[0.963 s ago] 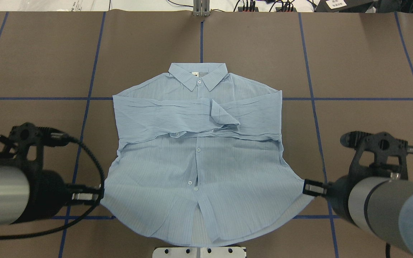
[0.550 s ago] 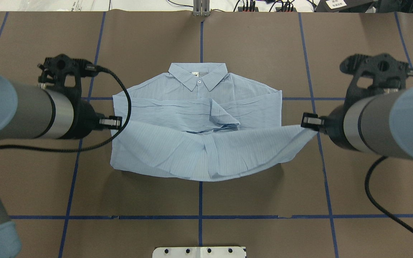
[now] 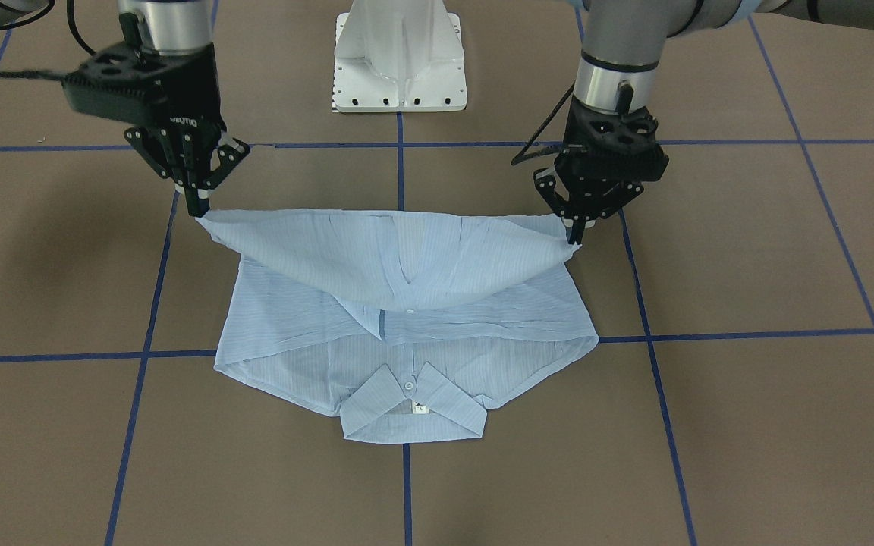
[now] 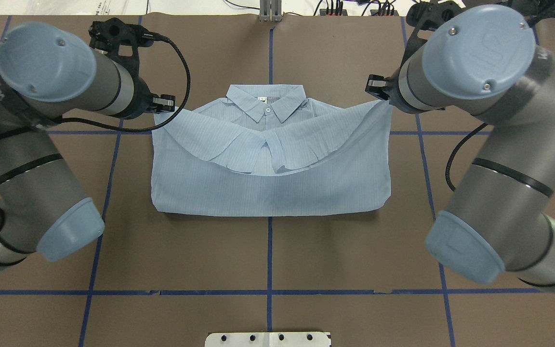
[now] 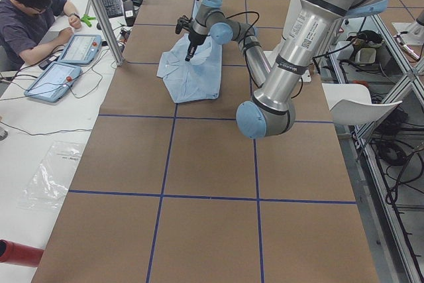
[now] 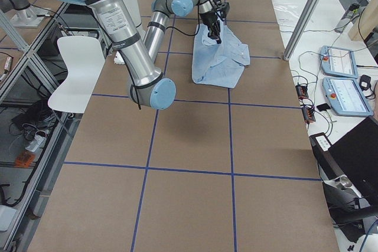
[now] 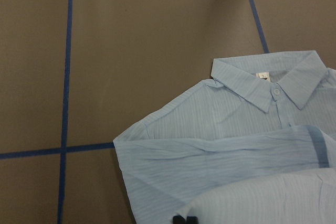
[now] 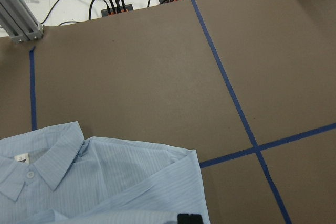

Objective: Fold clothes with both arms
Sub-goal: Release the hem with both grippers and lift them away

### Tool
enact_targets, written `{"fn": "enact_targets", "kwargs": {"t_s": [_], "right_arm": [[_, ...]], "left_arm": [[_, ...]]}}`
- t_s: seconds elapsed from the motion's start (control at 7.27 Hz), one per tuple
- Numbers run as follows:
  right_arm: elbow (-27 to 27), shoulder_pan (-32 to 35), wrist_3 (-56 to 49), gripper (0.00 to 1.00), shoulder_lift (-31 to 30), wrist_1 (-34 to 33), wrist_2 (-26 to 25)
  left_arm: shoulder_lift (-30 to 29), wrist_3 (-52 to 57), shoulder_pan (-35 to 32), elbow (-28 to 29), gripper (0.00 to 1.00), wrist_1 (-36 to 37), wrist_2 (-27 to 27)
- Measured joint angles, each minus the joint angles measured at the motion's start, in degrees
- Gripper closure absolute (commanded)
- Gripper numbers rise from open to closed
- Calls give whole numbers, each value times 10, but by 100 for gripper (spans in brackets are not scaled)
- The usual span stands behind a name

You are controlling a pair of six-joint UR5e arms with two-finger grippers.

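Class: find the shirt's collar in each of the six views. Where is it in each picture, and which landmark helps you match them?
Front-facing: collar at bottom centre.
Overhead: upper centre.
Exterior left: small, at the left edge of the shirt.
Exterior right: small, at the shirt's right edge.
Left wrist: upper right.
Right wrist: lower left.
Landmark: white neck label inside the collar; too small in side views.

Behind the robot, one camera looks steeply down on the shirt, collar farthest. A second faces it across the counter, collar nearest. Two distant cameras view the shirt from the counter's ends. Two wrist cameras hang close above the shirt's shoulders, each catching the collar. All six share the shirt.
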Motion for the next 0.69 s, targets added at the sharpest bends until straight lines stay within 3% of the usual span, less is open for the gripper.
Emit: {"fn": "enact_targets", "kwargs": {"t_s": [0.41, 0.69], "right_arm": [[-192, 12, -4, 100, 1, 179, -4], [-237, 9, -4, 100, -7, 223, -5]], "left_arm": [[-36, 2, -4, 194, 100, -164, 22], [-35, 3, -3, 243, 100, -202, 31]]}}
